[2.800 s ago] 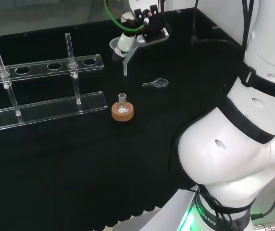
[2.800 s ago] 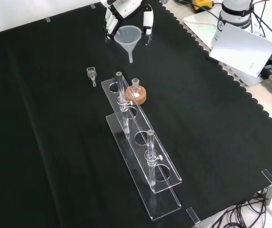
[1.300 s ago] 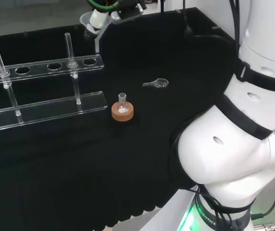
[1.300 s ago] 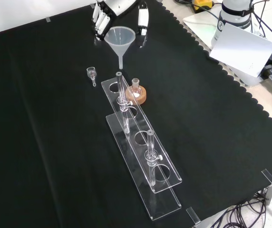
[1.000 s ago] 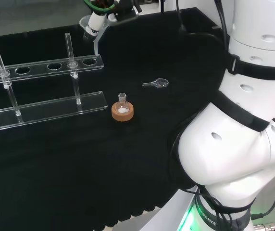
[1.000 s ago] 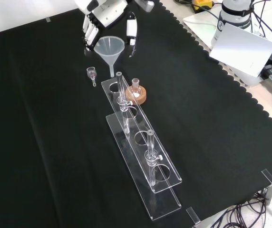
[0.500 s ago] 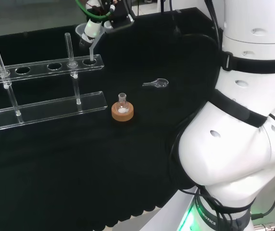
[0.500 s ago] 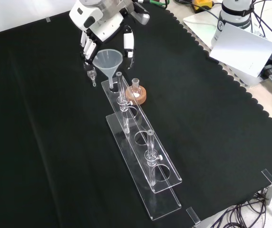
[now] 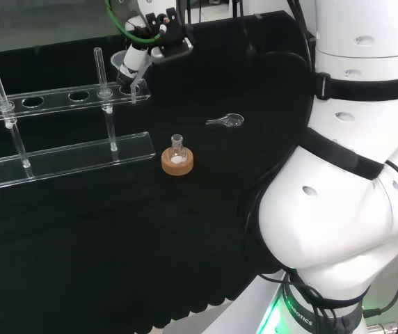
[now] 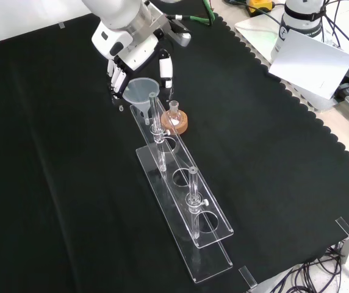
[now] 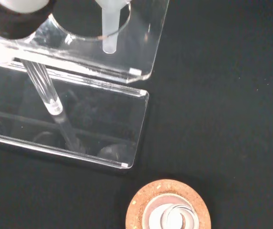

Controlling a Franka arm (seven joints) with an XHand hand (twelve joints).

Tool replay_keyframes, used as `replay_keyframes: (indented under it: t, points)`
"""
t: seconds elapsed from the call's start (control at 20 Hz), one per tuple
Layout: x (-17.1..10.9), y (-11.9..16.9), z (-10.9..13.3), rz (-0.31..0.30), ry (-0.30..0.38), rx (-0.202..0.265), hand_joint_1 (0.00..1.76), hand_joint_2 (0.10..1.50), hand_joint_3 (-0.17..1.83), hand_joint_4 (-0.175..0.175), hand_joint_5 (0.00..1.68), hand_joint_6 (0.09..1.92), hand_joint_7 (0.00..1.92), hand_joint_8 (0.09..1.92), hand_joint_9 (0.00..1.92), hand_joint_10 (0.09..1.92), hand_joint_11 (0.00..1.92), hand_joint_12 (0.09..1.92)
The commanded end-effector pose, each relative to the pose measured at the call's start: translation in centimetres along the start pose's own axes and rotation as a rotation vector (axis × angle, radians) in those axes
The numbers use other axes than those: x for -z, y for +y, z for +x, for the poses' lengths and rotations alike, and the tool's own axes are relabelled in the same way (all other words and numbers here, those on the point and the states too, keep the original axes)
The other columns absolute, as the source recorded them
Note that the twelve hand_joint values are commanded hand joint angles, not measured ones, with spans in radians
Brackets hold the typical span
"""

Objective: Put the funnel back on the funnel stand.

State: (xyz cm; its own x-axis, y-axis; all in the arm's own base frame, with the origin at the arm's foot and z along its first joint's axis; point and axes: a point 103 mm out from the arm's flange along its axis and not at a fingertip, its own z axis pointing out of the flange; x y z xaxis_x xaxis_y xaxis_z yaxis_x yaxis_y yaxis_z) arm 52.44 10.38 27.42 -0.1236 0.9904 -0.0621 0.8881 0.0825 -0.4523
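The clear plastic funnel hangs over the right end of the clear acrylic funnel stand in the head view. The black and white hand is shut on the funnel's rim from above. In the front view the funnel sits at the stand's far end, with the hand over it and fingers curled on both sides of the cone. At the wrist, the funnel's stem passes down through the end hole of the stand's upper shelf.
Two clear upright rods stand in the stand. A small flask on a cork ring sits just in front of the stand's right end in the head view. A small clear glass piece lies to its right.
The hand has carried the funnel left in the head view, from the bench's far side to the stand's right end, and lowered it until the stem entered the end hole.
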Motion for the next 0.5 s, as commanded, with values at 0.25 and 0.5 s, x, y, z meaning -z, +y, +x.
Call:
replay_keyframes:
  t: [0.25,0.5]
  points:
    - [-1.1,0.6,-0.3,0.014,0.007,0.028,0.62,0.76,0.38,-0.067,0.42,0.31,0.38,0.68,0.75,0.43,0.59,1.25]
    - [-0.6,-0.7,-0.5,0.007,0.010,0.027,0.54,0.74,0.33,-0.052,0.16,0.09,0.02,0.38,0.18,0.70,0.23,1.40]
